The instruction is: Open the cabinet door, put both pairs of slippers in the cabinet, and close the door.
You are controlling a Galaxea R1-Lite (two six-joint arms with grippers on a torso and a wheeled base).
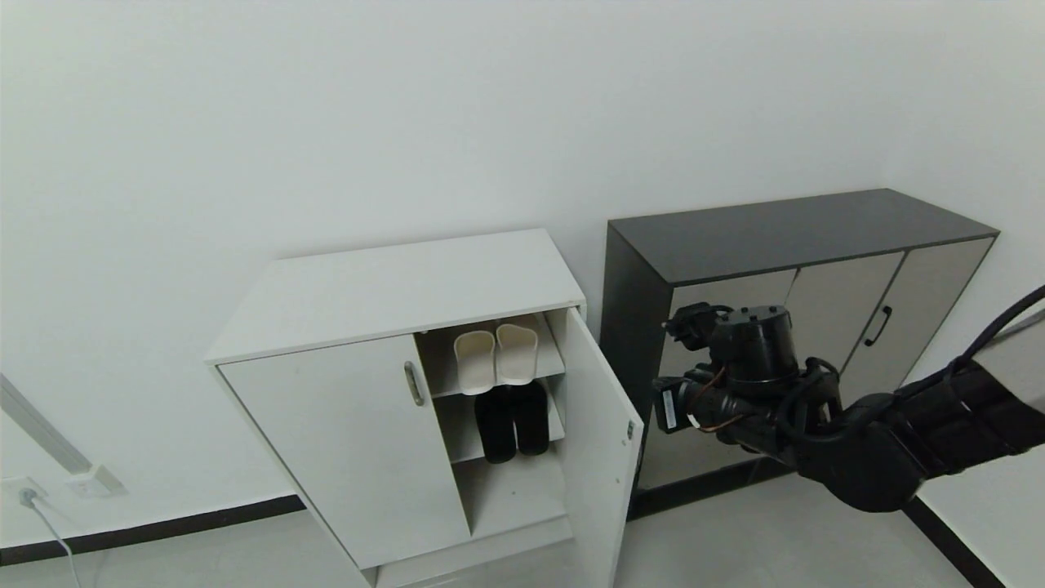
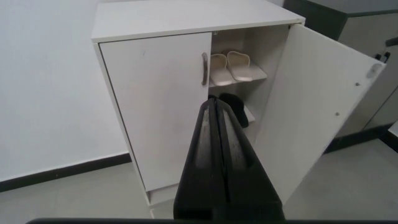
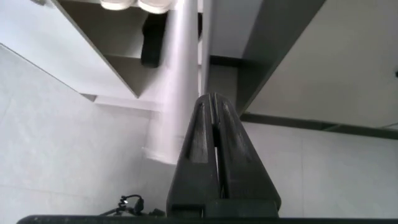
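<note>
White laminate covers the shoe cabinet [image 1: 392, 294], which stands against the wall. Its right door [image 1: 600, 425] is swung open toward the room, and its left door [image 1: 343, 441] is closed, with a metal handle [image 1: 414, 383] near the inner edge. Both pairs are inside the open half: the beige slippers [image 1: 496, 357] lie side by side on the upper shelf, and the black slippers [image 1: 513, 420] lie side by side on the shelf below them. The left gripper [image 2: 214, 106] is in front of the cabinet with its two fingers pressed together and nothing between them. The right gripper [image 3: 214, 102] also has its fingers pressed together on nothing, close to the free edge of the open door. The right arm [image 1: 816, 408] is in front of a dark cabinet [image 1: 784, 233], which stands just beside the white one.
</note>
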